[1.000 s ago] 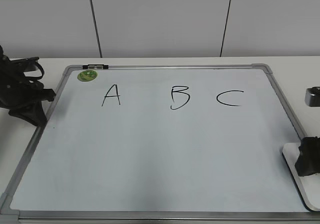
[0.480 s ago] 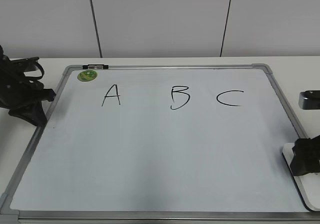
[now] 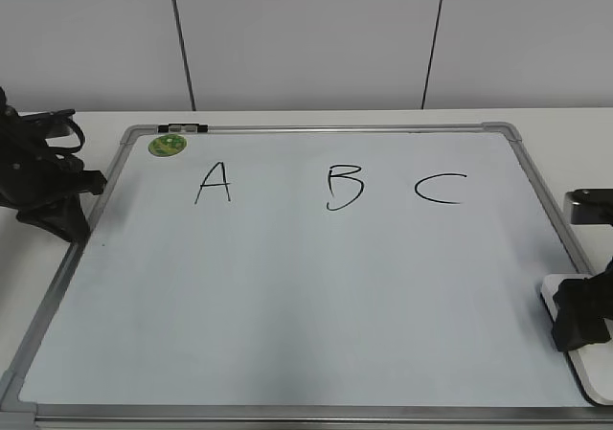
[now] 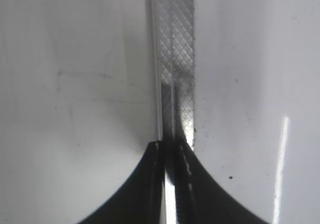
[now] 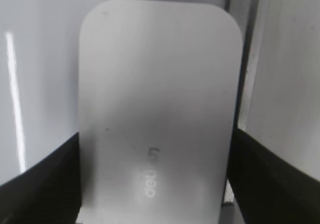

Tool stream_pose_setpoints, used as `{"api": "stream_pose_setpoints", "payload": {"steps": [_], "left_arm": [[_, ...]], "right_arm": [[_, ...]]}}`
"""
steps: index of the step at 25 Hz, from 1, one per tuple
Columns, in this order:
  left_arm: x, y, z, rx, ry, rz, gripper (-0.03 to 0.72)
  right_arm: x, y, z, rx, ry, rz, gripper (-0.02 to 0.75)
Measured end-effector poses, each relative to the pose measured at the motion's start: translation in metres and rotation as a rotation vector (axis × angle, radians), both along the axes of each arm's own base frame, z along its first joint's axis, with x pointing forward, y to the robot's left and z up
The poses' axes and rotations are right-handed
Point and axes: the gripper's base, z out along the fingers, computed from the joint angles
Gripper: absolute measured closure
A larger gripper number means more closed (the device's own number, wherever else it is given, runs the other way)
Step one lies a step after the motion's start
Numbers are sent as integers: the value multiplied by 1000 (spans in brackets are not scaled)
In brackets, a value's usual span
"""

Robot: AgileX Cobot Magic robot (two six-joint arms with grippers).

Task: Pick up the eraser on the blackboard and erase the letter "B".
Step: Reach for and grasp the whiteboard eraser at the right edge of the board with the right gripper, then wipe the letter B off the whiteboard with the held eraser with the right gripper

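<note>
The blackboard (image 3: 287, 296) is a white board with a grey frame, lying flat on the table. The letter "B" (image 3: 345, 187) is drawn in black at its upper middle, between "A" (image 3: 214, 182) and "C" (image 3: 441, 189). The white eraser (image 3: 586, 380) lies at the board's right edge; it fills the right wrist view (image 5: 157, 94), grey lettering up. My right gripper (image 3: 579, 329) is open, low over it, with one finger along each long side (image 5: 156, 134). My left gripper (image 3: 59, 221) is shut and empty over the board's left frame (image 4: 170, 145).
A small round green magnet (image 3: 168, 145) sits in the board's top left corner. A short black clip (image 3: 182, 126) lies on the top frame. The board's frame rail (image 5: 248, 59) runs just right of the eraser. A white wall stands behind the table.
My right gripper has come down and a little to the left, onto the eraser. The eraser, the board and the left arm have not moved.
</note>
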Motion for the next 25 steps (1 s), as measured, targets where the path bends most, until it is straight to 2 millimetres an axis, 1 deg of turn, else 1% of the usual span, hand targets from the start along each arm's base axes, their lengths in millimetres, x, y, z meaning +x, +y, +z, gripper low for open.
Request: {"api": "stream_pose_setpoints", "payload": {"steps": [2,5,13,16,25], "left_arm": [[0,0,0,0,0,0,678],[0,0,0,0,0,0,678],[0,0,0,0,0,0,678],[0,0,0,0,0,0,678],[0,0,0,-1,0,1,678]], "right_arm": [[0,0,0,2,1,-2,115],[0,0,0,6,1,-8,166],[0,1,1,9,-3,-13,174],[-2,1,9,11,-17,-11,176],[-13,1,49,11,-156,-4,179]]}}
